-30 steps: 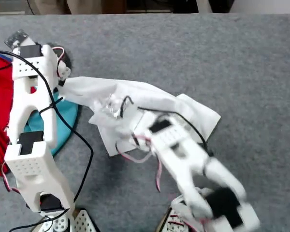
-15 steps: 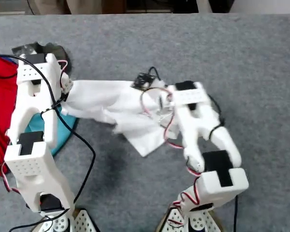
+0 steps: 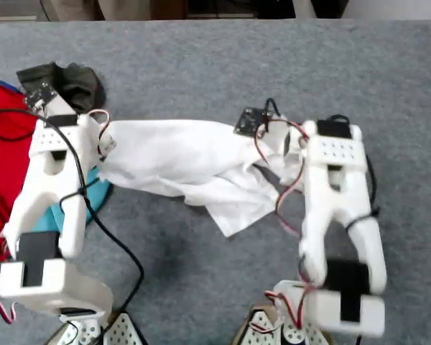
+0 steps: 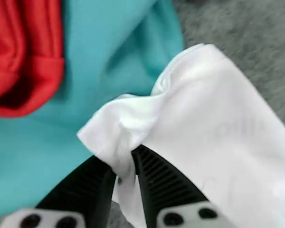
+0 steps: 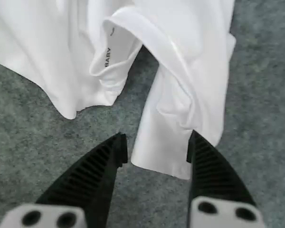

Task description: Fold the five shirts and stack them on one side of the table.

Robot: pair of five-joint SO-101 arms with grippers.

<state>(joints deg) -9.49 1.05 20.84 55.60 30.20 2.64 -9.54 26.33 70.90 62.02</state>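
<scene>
We see the left gripper [image 4: 125,162] pinching the white shirt [image 3: 179,154], left of centre; the right gripper [image 5: 156,143] is partly open over its hem

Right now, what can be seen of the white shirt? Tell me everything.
The white shirt is thin, soft-looking fabric. It lies unfolded and crumpled, stretched sideways across the middle of the grey table. Its neck opening with a label shows, and a loose corner trails toward the arms' bases. The left gripper is shut on a bunched edge at one end, by the teal shirt. The right gripper hangs open above the other end's hem.
</scene>
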